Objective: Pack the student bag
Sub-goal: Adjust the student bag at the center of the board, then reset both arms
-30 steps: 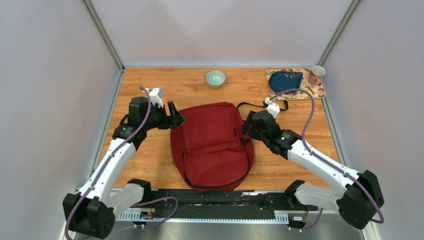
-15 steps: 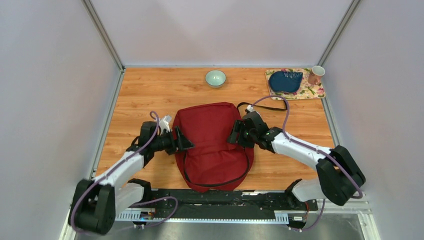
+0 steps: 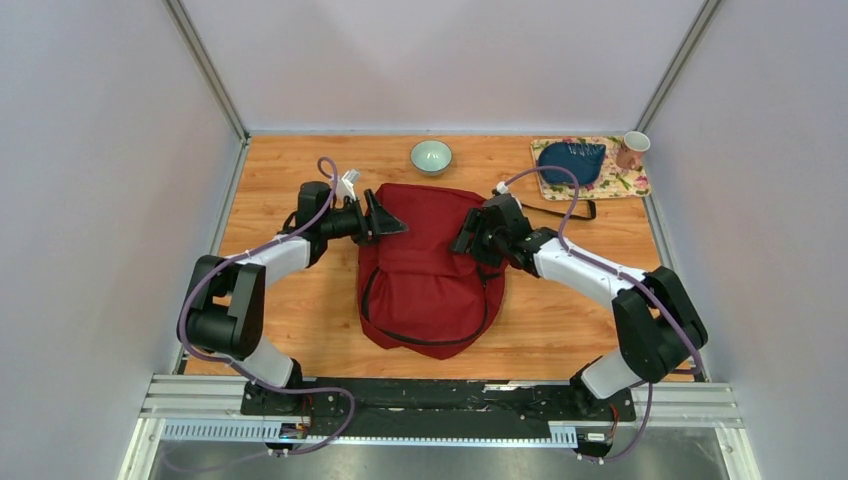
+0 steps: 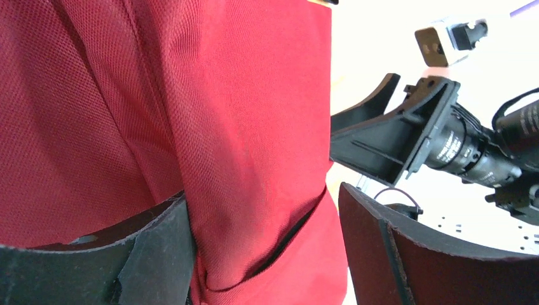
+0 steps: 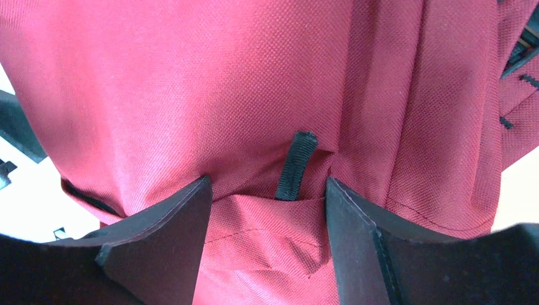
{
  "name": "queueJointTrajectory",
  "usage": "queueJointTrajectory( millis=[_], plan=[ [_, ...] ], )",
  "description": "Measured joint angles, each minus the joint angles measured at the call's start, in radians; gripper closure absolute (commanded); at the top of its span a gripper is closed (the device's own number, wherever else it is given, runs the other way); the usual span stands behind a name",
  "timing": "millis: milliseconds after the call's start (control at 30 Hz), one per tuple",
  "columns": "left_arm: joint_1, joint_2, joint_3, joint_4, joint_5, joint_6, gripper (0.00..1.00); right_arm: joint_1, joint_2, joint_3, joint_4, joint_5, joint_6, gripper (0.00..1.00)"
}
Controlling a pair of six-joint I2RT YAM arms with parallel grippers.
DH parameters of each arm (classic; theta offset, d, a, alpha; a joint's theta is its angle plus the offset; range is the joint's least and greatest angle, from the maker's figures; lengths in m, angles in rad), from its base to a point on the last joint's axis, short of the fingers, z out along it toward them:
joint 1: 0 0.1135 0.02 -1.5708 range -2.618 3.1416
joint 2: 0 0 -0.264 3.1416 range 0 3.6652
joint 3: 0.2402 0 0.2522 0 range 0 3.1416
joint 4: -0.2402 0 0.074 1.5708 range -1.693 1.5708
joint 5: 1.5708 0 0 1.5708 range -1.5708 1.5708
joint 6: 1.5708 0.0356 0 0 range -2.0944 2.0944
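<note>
The student bag (image 3: 425,270), large, dark red and soft with black zipper trim, lies in the middle of the wooden table with its top end raised. My left gripper (image 3: 386,221) is at the bag's upper left corner. In the left wrist view the left gripper (image 4: 264,197) is open around a thick fold of the bag (image 4: 241,127). My right gripper (image 3: 467,236) is at the upper right corner. In the right wrist view the right gripper (image 5: 267,184) is part open around bunched red fabric (image 5: 267,235) just below a short black loop (image 5: 295,165).
A pale green bowl (image 3: 431,156) stands beyond the bag. A floral mat (image 3: 625,183) at the far right corner carries a dark blue pouch (image 3: 570,160) and a cup (image 3: 631,149). A black strap (image 3: 568,208) trails right of the bag. Grey walls enclose the table.
Both grippers moved from the bag's middle sides toward its far corners. The bag went with them, shifting away from the arm bases with its top end raised.
</note>
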Motion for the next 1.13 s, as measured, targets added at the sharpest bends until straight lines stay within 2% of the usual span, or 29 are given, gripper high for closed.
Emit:
queueJointTrajectory(
  millis=[133, 300, 367, 500, 633, 800, 833, 867, 1133],
  plan=[
    [0.000, -0.016, -0.025, 0.025, 0.006, -0.003, 0.17, -0.035, 0.008, 0.002, 0.002, -0.010, -0.006, 0.33],
    [0.003, -0.151, -0.142, -0.008, -0.026, 0.030, 0.17, -0.091, 0.001, 0.002, 0.018, -0.071, -0.050, 0.33],
    [0.002, -0.233, -0.158, -0.103, -0.077, 0.072, 0.17, -0.129, -0.010, 0.002, 0.028, -0.134, -0.085, 0.32],
    [-0.002, -0.423, -0.154, -0.351, -0.297, 0.189, 0.17, -0.183, -0.122, -0.007, 0.013, -0.190, -0.180, 0.27],
    [-0.002, -0.612, -0.153, -0.521, -0.487, 0.283, 0.17, -0.207, -0.372, -0.032, -0.043, -0.091, -0.261, 0.24],
    [-0.002, -0.737, -0.142, -0.635, -0.597, 0.331, 0.16, -0.213, -0.631, -0.065, -0.116, 0.103, -0.311, 0.20],
    [-0.002, -0.750, -0.137, -0.654, -0.605, 0.337, 0.17, -0.214, -0.664, -0.066, -0.137, 0.134, -0.314, 0.19],
    [-0.002, -0.759, -0.130, -0.670, -0.612, 0.341, 0.16, -0.215, -0.691, -0.066, -0.157, 0.159, -0.317, 0.12],
    [-0.002, -0.798, -0.087, -0.721, -0.661, 0.348, 0.16, -0.215, -0.805, -0.055, -0.241, 0.225, -0.328, 0.07]
  ],
)
